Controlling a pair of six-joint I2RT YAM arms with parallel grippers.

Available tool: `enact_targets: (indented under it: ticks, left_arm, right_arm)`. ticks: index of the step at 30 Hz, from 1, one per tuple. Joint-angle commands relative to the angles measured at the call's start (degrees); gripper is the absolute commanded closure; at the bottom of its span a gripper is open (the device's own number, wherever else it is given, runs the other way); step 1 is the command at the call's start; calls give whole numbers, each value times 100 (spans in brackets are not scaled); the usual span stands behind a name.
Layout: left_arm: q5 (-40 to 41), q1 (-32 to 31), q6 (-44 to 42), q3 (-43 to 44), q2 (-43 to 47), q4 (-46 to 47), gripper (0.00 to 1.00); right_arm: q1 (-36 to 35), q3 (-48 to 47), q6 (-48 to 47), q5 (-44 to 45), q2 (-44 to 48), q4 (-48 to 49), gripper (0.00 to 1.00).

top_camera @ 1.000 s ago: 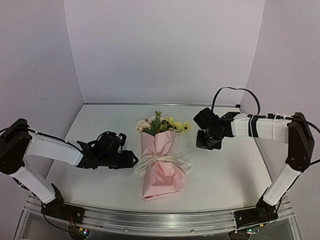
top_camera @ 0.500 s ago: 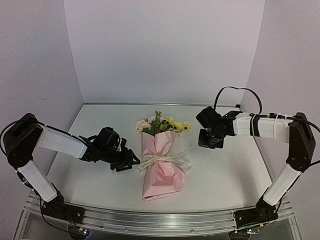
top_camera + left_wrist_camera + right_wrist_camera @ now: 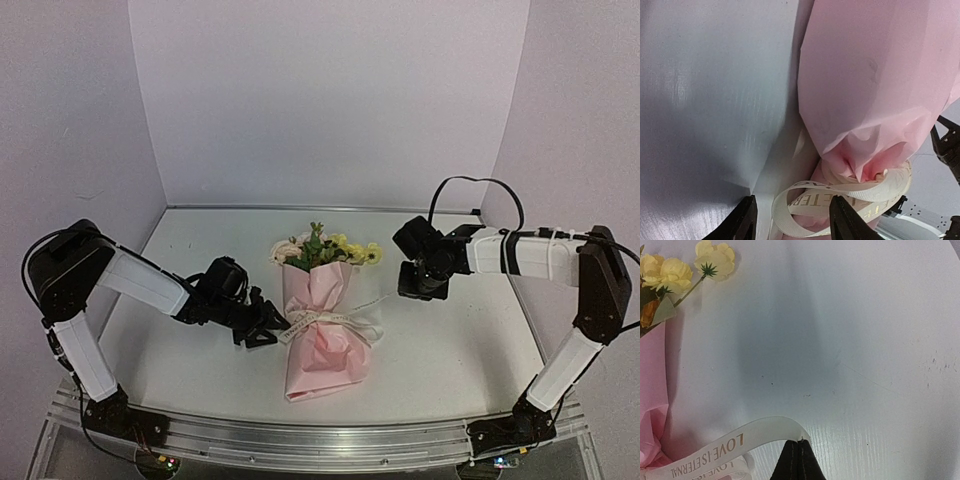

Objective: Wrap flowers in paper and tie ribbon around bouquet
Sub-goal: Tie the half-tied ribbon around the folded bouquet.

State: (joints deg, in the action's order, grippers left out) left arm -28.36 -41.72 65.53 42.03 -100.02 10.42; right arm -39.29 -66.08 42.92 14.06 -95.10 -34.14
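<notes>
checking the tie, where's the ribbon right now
Top view, table centre: the ribbon rings the pinched waist of the bouquet, one tail leading right into the shut right gripper.

You had a white table (image 3: 460, 350) under the left gripper (image 3: 265, 330) and right gripper (image 3: 420, 292), plain pale walls (image 3: 330, 100) beyond and outside them, light soft and even.

Left wrist view: bouquet (image 3: 865, 85) cut by top and right edges, blooms out of frame; ribbon (image 3: 855, 187) loop runs off the bottom edge, lettering only partly legible. Right wrist view: paper (image 3: 652, 390) and flowers (image 3: 665, 272) cropped at left edge. Top view: stems hidden inside the paper; ribbon print too small to read.
</notes>
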Motion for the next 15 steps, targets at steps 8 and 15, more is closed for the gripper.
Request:
enact_targets:
  ticks: [8,15]
  left_arm:
    - [-234,63,1145,-64,-178,917,76]
    - [814,122,-84,749,513,-1149,99]
  right_arm:
    - [-9,43,9,31,317,-14,100]
    - [-65,103,-174,-284,347,156,100]
